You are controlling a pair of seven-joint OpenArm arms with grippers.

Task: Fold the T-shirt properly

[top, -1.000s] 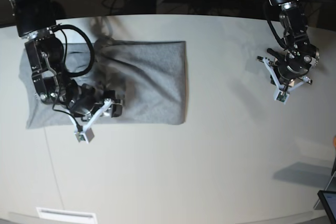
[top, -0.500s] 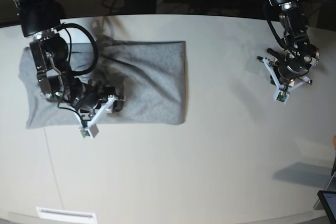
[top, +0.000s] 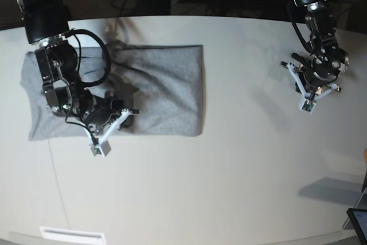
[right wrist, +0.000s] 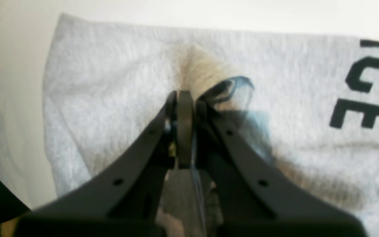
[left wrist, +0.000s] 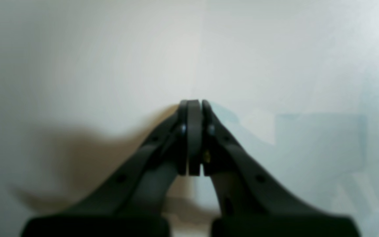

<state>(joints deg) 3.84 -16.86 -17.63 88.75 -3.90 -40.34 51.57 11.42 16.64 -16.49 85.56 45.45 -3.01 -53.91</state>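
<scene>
One T-shirt [top: 163, 87], grey, lying flat on the table [top: 229, 170] at the base view's left; folded into a rough rectangle, printed side partly up, right edge straight, left end wider and spilling out past the arm; some creases running from the top-left corner toward the middle.

Two arms, two grippers.

Right gripper [right wrist: 184, 98] down over the shirt's lower-left part; fingers pressed together; in the right wrist view a small raised ridge of fabric sits right at the tips; looks pinched, but can't confirm cloth actually between the pads; a dark printed bit of the raised fabric just beside the tips on the right. Same view: black block lettering [right wrist: 367, 98] on the cloth at the right edge, only a few letters in frame, cut off; bare table along the top and left of the shirt.

Left gripper [left wrist: 194, 105] well apart from the shirt, over bare table at the base view's right, near the far edge; fingers closed flat against each other, nothing between them; only blurred pale tabletop and its own shadow below in the left wrist view.

One white strip [top: 71, 234] at the near edge of the table; one dark screen corner [top: 358, 222] at bottom right; cables and a power strip behind the far edge.
</scene>
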